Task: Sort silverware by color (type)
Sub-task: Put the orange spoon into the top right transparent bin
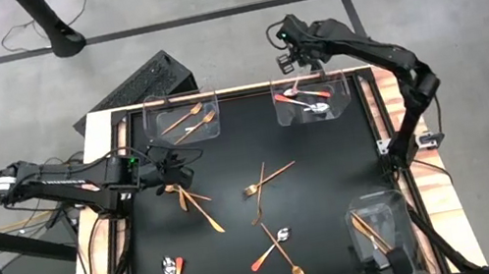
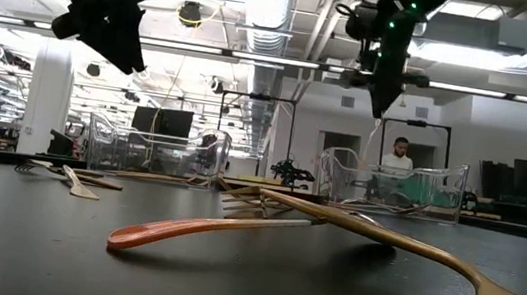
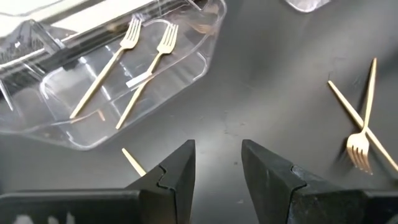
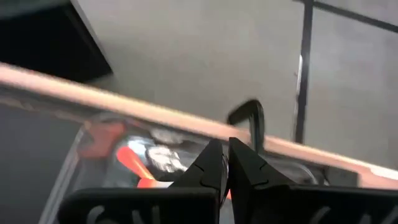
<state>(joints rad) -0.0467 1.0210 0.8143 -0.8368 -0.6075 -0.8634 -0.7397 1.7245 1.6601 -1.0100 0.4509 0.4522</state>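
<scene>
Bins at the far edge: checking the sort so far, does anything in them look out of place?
Nothing stands out. The left bin holds only forks; the right bin holds red-handled spoons, none spilled.

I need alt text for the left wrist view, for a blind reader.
The left gripper hovers open above the black table, holding nothing. Beyond it, a clear bin contains two gold forks, and another fork lies crossed with a gold stick.

No readable text, no readable labels, no brands, no numbers or signs on anything in view
</scene>
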